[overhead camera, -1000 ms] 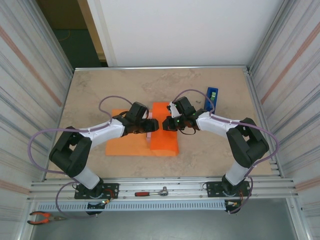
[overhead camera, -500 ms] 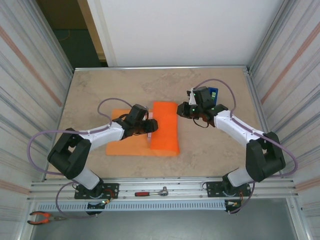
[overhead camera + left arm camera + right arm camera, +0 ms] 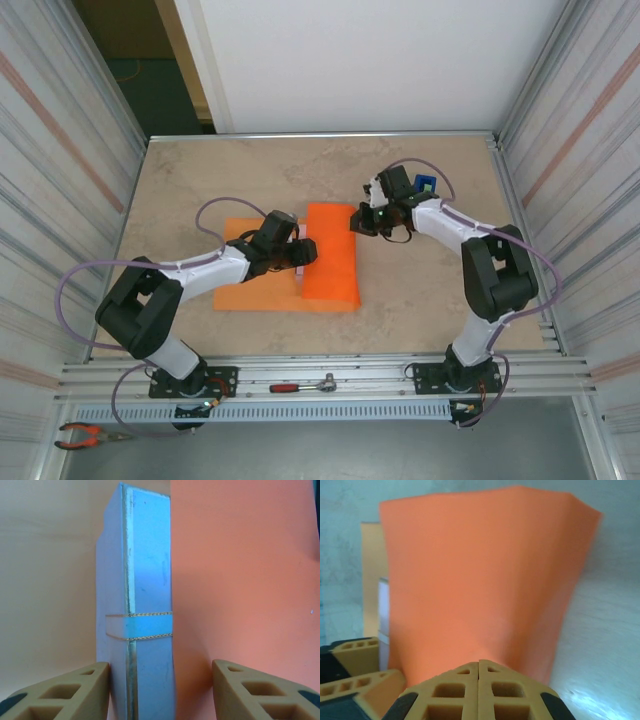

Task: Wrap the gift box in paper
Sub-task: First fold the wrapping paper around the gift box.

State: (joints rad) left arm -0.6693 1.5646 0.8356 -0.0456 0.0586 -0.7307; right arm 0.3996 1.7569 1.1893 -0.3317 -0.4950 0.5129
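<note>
The orange paper (image 3: 330, 265) lies on the table with its right part folded up and over the gift box (image 3: 300, 266), which shows as a thin pale strip along the fold's left edge. My left gripper (image 3: 299, 252) is shut on the gift box (image 3: 145, 595) and the fold of paper (image 3: 240, 580). One finger touches the box's bare side and the other presses the paper. My right gripper (image 3: 358, 222) is shut with nothing between its fingers, at the fold's far right corner. In the right wrist view the right gripper (image 3: 479, 662) faces the raised paper (image 3: 480, 575).
A blue tape dispenser (image 3: 424, 186) stands just behind the right arm's wrist. A ratchet tool (image 3: 305, 385) lies on the front rail, and red pliers (image 3: 80, 435) lie in front of it at the left corner. Metal walls close in both sides of the table (image 3: 200, 180).
My right gripper left the middle of the fold, swung out toward the tape dispenser, then came back to the fold's far corner. My left jaws narrowed onto the box and paper.
</note>
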